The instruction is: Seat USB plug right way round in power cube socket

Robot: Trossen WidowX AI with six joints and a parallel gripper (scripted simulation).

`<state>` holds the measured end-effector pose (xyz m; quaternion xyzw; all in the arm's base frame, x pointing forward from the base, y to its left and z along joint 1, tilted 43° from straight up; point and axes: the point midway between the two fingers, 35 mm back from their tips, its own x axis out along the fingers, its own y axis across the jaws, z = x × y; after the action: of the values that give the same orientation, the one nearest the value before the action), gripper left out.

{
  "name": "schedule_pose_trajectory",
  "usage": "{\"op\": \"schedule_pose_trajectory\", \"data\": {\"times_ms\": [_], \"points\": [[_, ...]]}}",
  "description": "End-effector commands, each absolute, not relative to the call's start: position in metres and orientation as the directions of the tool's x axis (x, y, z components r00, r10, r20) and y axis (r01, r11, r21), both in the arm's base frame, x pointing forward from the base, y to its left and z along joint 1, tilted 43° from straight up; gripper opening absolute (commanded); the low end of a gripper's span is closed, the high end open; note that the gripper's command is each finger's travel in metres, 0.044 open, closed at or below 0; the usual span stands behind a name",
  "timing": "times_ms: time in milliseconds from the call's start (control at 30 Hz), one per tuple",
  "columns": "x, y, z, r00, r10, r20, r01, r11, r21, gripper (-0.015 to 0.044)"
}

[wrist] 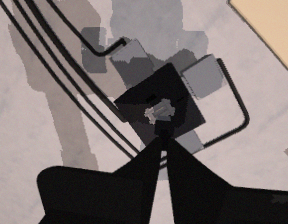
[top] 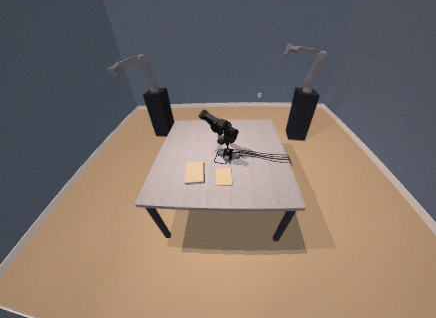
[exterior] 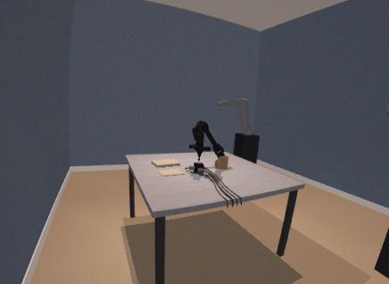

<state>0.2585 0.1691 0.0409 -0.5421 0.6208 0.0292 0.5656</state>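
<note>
The power cube [wrist: 187,112] [exterior: 198,166] is a black block on the table, turned at an angle in the wrist view, with grey plugs on its sides. My gripper [wrist: 164,143] [exterior: 199,159] [top: 227,144] is over the cube, pointing down, its fingers nearly together and shut on the USB plug. The small dark plug body [wrist: 164,133] shows at the fingertips. A small pale grey metallic piece [wrist: 160,111] shows just beyond it against the cube's top. Whether that is the plug's end or the socket's fitting, and whether the plug touches the socket, I cannot tell.
Several black cables [top: 265,156] [exterior: 220,187] run from the cube over the table's edge; one loops beside it [wrist: 246,119]. Two flat cream pads [top: 194,172] [top: 223,176] lie near the table's front in the top view. A brown block [exterior: 223,162] stands near the arm's base.
</note>
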Motion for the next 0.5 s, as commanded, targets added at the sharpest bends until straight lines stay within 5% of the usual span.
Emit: {"op": "schedule_pose_trajectory", "data": {"times_ms": [0,467], "points": [[0.2588,0.1688,0.0406,0.227,-0.64,-0.734,-0.62,0.487,-0.616,0.0],[0.2588,0.1688,0.0406,0.227,-0.64,-0.734,-0.309,0.667,-0.677,0.0]]}}
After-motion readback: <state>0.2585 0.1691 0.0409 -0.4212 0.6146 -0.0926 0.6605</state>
